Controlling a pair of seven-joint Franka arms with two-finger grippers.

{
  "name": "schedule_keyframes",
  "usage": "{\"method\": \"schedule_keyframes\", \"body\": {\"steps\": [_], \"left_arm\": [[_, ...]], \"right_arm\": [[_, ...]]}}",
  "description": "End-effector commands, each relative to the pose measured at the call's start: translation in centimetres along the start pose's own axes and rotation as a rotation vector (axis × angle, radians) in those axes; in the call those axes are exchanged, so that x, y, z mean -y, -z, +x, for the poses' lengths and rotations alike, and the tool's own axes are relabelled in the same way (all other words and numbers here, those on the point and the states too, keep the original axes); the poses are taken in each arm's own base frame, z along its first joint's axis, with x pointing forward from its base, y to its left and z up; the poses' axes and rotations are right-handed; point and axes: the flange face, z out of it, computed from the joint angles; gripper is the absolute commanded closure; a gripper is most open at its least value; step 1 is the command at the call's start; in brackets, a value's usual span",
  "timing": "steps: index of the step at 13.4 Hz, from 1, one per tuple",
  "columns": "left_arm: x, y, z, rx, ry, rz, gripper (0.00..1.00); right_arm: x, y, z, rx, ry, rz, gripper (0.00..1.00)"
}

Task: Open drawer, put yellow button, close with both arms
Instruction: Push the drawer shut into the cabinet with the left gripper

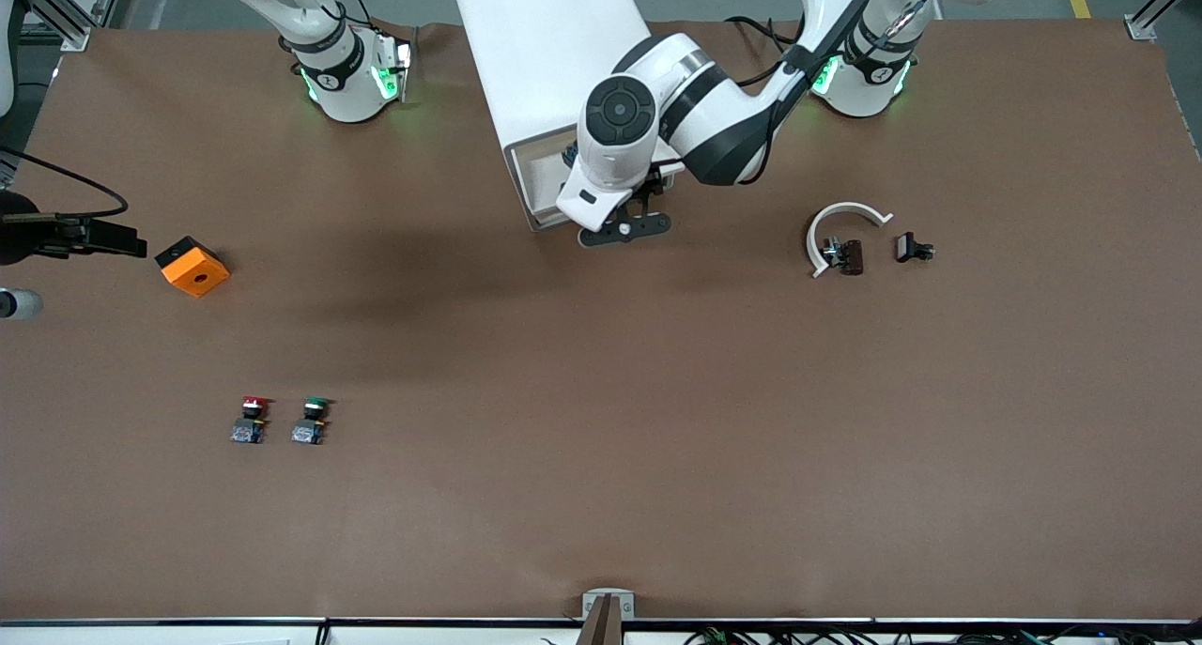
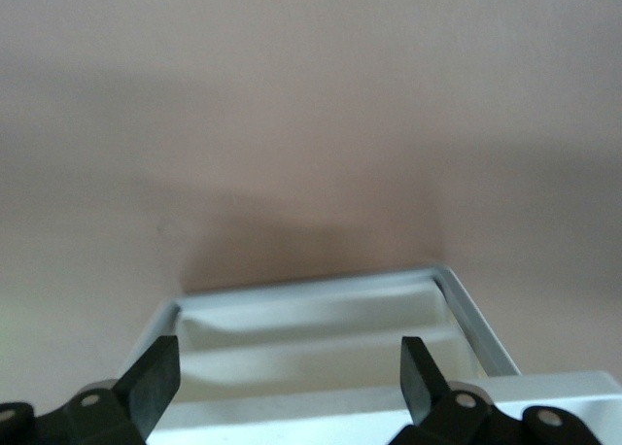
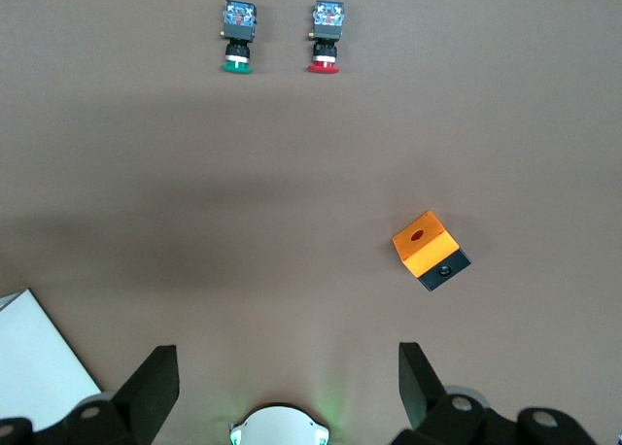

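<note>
Brown table covering is filling every view, and a tall white cabinet (image 1: 554, 53) is standing at the table's edge where the robots stand, midway between the two arm bases. Its uppermost drawer (image 1: 531, 180) is standing pulled out toward the front camera.

The left gripper (image 1: 624, 230) is hanging right over the drawer's front edge. In the left wrist view its jaws are standing wide apart and holding nothing, and the drawer's white tray is lying directly below them, its long side running from one jaw to the other. The part of the tray that is showing is looking bare.

The right gripper (image 3: 289, 367) is waiting high over the right arm's end of the table, close to its own base, jaws likewise spread wide and empty.

The yellow button is showing in the front and right wrist views. A red-capped button (image 1: 250, 420) and a green-capped button (image 1: 311, 421) are lying side by side nearer the front edge, with the yellow button (image 1: 192, 266) closer to the right arm's end.

Judging from this, the left arm is by far the nearer one to the drawer, and a closing push would be running from the drawer's front straight back into the cabinet.
</note>
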Motion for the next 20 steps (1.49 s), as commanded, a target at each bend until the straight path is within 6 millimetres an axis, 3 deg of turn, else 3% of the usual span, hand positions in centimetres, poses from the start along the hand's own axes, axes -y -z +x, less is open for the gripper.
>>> {"method": "schedule_keyframes", "body": {"steps": [1,6,10,13,17,20], "left_arm": [[-0.5,0.3,-2.7,0.048,0.006,-0.016,0.0],[-1.6,-1.2,-5.5,0.123,0.026,-0.019,0.0],[-1.8,-2.1,-6.7,0.19,0.041,-0.028,0.0],[-1.9,-2.0,-6.7,0.205,0.045,-0.038,0.0],[-1.2,-0.6,-4.2,0.17,0.065,-0.062,0.0],[1.4,4.3,2.3,0.109,0.143,-0.137,0.0]], "right_arm": [[-0.3,0.7,-0.6,-0.011,0.007,-0.011,0.0],[-0.9,1.2,-0.7,-0.021,-0.008,-0.017,0.0],[-3.8,3.1,-2.1,-0.047,-0.055,0.009,0.0],[-3.0,4.4,-3.0,-0.032,-0.053,0.016,0.0],[-3.3,5.5,-4.7,-0.049,-0.063,0.013,0.0],[-2.1,7.6,-7.3,-0.103,-0.041,0.033,0.0]]}}
